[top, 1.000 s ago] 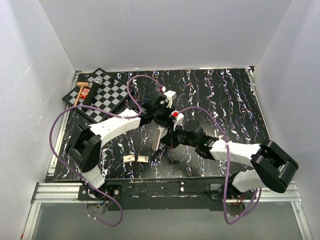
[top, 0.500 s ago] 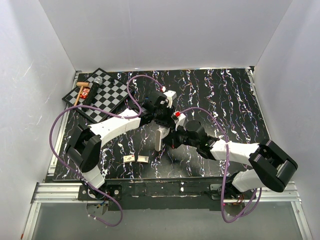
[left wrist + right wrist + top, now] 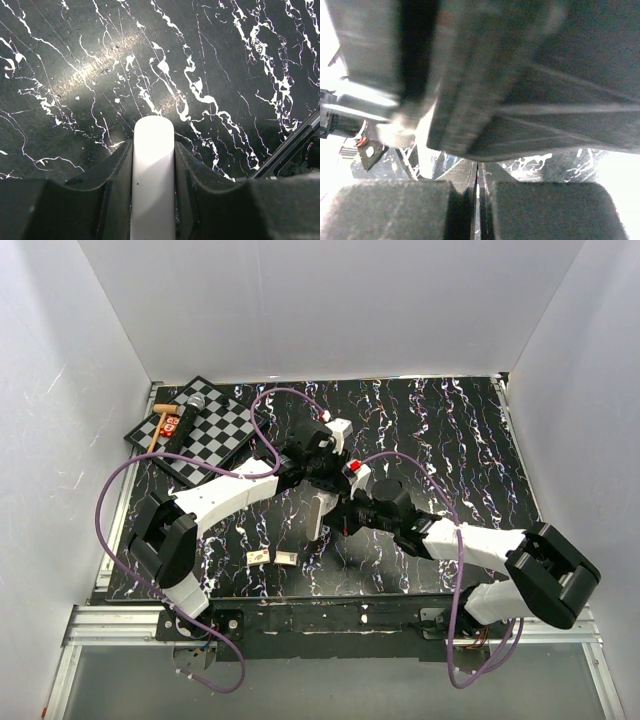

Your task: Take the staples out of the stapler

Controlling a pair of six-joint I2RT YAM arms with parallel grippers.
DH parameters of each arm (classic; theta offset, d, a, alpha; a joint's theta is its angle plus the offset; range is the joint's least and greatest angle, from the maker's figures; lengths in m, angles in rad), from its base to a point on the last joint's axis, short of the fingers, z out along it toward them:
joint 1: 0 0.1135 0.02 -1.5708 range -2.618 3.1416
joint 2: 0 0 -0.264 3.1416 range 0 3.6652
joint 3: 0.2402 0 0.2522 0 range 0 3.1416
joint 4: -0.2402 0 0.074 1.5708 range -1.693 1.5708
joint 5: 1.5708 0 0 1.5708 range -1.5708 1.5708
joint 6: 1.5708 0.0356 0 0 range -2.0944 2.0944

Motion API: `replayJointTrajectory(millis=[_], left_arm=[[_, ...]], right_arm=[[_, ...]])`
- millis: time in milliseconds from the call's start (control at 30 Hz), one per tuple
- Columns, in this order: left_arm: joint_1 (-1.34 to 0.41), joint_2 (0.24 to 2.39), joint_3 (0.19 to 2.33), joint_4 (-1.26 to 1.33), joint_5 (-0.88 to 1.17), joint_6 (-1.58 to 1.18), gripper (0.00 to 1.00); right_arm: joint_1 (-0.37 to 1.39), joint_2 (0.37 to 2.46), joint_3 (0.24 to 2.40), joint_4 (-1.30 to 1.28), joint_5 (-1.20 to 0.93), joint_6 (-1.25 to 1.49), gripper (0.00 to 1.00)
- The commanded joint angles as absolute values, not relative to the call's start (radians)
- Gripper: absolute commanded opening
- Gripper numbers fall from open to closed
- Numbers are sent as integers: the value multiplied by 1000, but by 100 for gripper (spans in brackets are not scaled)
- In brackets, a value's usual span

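Observation:
My left gripper (image 3: pixel 153 150) is shut on the white arm of the stapler (image 3: pixel 153 170), which sticks out past the fingertips over the black marbled table. In the top view the stapler (image 3: pixel 317 520) is a white bar below the left gripper (image 3: pixel 322 490) at the table's middle. My right gripper (image 3: pixel 343 517) is right beside it on its right. In the right wrist view the right gripper (image 3: pixel 478 172) has its jaws together with only a hairline gap. A bit of the white arm (image 3: pixel 423 150) and a glimpse of blue show just beyond. The left gripper's dark body fills the upper part.
A checkerboard (image 3: pixel 207 430) with a small wooden mallet (image 3: pixel 160 422) lies at the far left corner. Two small tan-white blocks (image 3: pixel 258 556) (image 3: pixel 286 558) lie near the front edge, left of the stapler. Purple cables (image 3: pixel 262 410) arc over both arms.
Almost nothing has moved. Both grippers stay at the stapler, and the right wrist has hardly moved.

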State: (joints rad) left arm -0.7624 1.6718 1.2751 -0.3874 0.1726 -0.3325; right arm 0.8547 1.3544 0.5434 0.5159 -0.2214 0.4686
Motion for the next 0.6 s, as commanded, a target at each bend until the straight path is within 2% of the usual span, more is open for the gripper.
replayJointTrajectory(millis=[0,67,200,267,333,400,500,567], left_arm=[[-776,1637,1324,-339,183,-321,0],[-776,1622,1331,-356,170,-311,0],[-775,1635,1327,-353,169,-307,0],[-775,1647,1327,-344,198,-327,0],[-775,1644,1321,-333,209,-336,0],[-775,1634,1310,-328,192,-333,0],[-775,1641,1305,-331,183,-325,0],[-775,1640,1316,-334,195,-325,0]], right_arm=[[900,1284,618,493,-235,433,1],[893,1307,571,511,-151,419,1],[896,1333,597,537,-256,456,1],[931,1302,627,465,-174,410,1],[890,1347,591,504,-121,425,1],[813,1393,607,555,-335,503,1],[934,1280,629,461,-153,413,1],[890,1331,565,523,-147,445,1]])
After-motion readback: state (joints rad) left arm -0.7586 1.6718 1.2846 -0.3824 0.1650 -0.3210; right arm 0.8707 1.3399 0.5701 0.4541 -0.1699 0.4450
